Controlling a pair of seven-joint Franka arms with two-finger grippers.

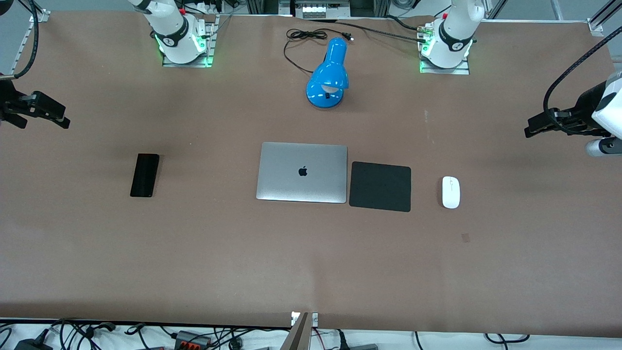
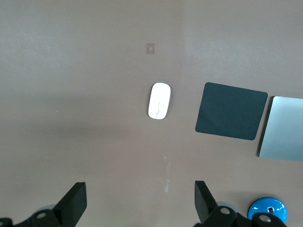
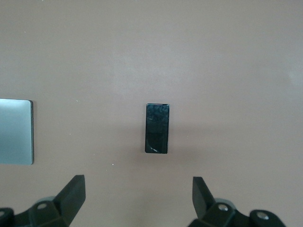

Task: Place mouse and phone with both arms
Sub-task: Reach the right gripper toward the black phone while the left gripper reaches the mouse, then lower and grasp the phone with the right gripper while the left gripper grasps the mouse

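The white mouse (image 1: 450, 192) lies on the table beside the black mouse pad (image 1: 380, 186), toward the left arm's end; it also shows in the left wrist view (image 2: 159, 100). The black phone (image 1: 145, 175) lies flat toward the right arm's end and shows in the right wrist view (image 3: 157, 128). My left gripper (image 1: 529, 126) hangs open and empty in the air over the left arm's end of the table, its open jaws low in its own view (image 2: 140, 194). My right gripper (image 1: 60, 118) hangs open and empty over the right arm's end (image 3: 138, 189).
A closed silver laptop (image 1: 302, 172) lies mid-table, just short of the mouse pad's edge. A blue desk lamp (image 1: 328, 75) with a black cord stands farther from the front camera, between the arm bases. Cables run along the table's near edge.
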